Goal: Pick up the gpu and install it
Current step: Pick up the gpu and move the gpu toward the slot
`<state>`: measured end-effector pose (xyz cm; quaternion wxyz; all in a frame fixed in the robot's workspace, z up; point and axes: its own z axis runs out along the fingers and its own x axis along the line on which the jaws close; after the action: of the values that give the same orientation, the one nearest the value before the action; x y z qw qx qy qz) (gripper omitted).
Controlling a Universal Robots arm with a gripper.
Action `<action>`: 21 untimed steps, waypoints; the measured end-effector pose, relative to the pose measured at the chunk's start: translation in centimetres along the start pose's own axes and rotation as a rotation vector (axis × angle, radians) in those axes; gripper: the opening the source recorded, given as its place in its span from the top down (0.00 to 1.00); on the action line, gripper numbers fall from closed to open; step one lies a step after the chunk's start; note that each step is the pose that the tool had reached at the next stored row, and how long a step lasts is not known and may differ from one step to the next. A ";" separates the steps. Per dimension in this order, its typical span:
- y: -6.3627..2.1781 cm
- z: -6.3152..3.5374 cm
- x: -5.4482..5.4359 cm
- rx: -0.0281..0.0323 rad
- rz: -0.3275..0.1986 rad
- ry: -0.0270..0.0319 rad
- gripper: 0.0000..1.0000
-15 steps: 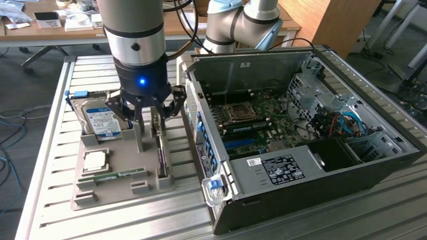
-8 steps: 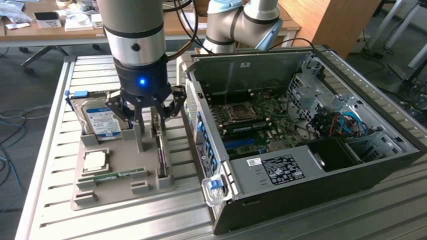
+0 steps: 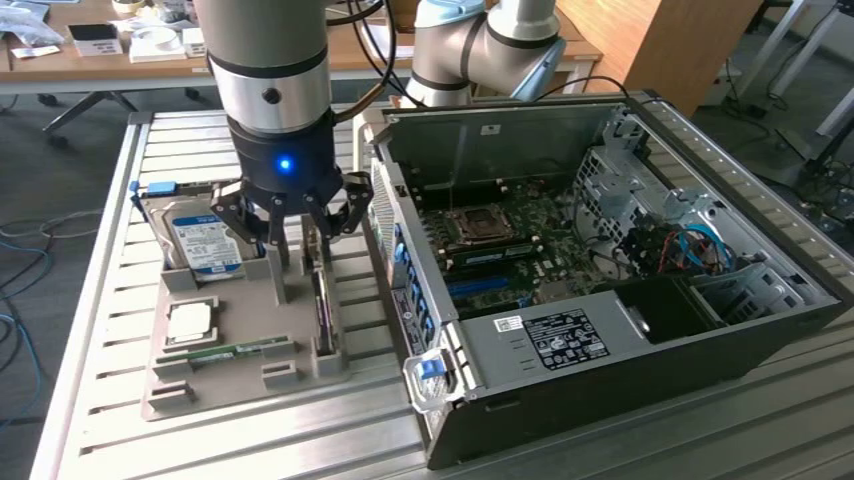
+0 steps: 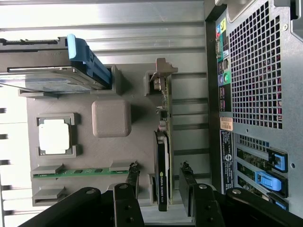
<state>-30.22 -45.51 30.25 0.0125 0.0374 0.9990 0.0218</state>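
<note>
Fig. 1. My claw point(image 3: 296, 238) hangs over the grey fixture tray point(image 3: 234, 385) on the slotted metal table point(image 3: 94, 440), with its jaws spread wide and gripping nothing. In the wrist view my two fingers point(image 4: 130, 182) stand one on either side of the gpu point(image 4: 163, 158), with a gap showing between each finger and the card. The gpu point(image 3: 322, 315) stands on its long edge in a slot at the side of the tray nearest the open computer case point(image 3: 601, 270), its pale metal bracket point(image 4: 161, 71) at the end away from my fingers. Also seated in the tray are a hard drive point(image 3: 207, 245) with a blue-white label, a square processor chip point(image 3: 190, 320), a slim green memory stick point(image 3: 227, 352) and a raised grey block point(image 4: 111, 118). The case lies to the exterior view's right of the tray, with its motherboard point(image 3: 514, 235) exposed.
</note>
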 end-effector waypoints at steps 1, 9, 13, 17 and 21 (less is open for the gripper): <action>0.00 0.00 0.0 0.0000 0.000 0.0000 0.53; -0.01 0.17 0.0 -0.0001 0.000 0.0000 0.53; -0.01 0.21 0.0 0.0000 0.000 0.0000 0.53; -0.02 0.42 0.0 -0.0002 0.000 -0.0002 0.53; -0.04 0.78 0.0 0.0000 0.000 0.0000 0.53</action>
<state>-30.22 -45.51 29.47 0.0125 0.0374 0.9990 0.0218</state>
